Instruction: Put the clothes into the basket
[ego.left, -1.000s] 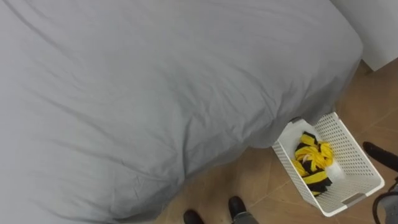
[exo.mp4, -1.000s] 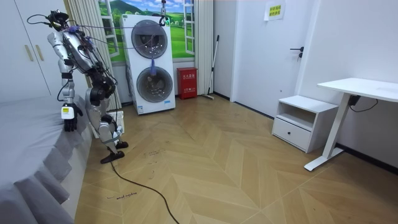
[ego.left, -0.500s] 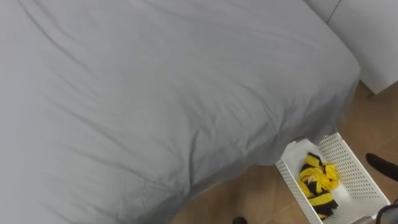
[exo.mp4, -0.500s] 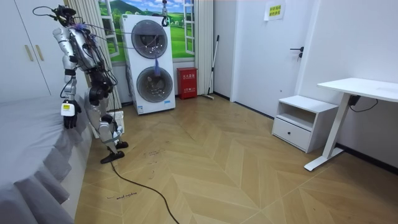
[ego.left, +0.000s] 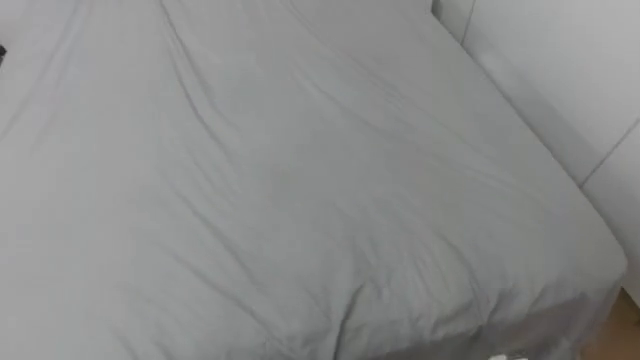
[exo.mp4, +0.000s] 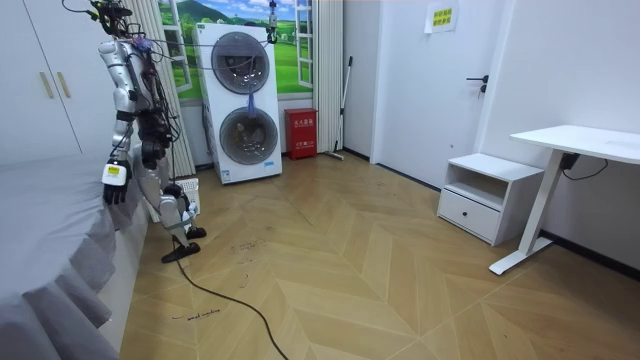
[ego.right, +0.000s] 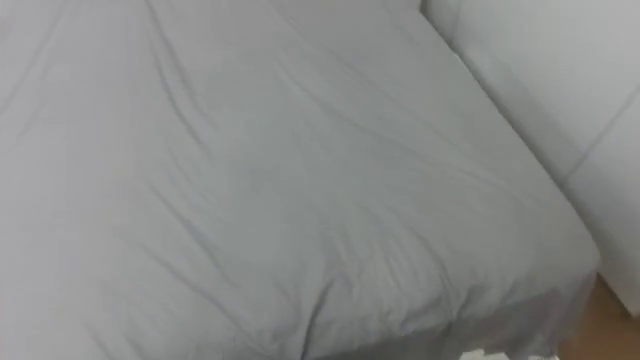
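A grey bed cover (ego.left: 300, 190) spreads before me, smooth, with a few creases. A sliver of the white basket (ego.left: 507, 356) peeks in at the bottom edge of the left eye view. In the room view I stand upright at the bed's edge, and the white basket (exo.mp4: 186, 193) sits on the floor by my feet. My left hand (exo.mp4: 113, 186) hangs at my side over the bed's edge, fingers relaxed, holding nothing.
White wardrobe doors (ego.left: 560, 70) rise beyond the bed's far right side. Behind me in the room view stand stacked washing machines (exo.mp4: 243, 105). Wooden floor (exo.mp4: 350, 270) stretches towards a bedside cabinet (exo.mp4: 485, 195) and a white desk (exo.mp4: 580, 145).
I have straightened from a forward bend to upright. My eye view has swung up over the bed, so the basket with the yellow and black clothes has slid off the bottom edge.
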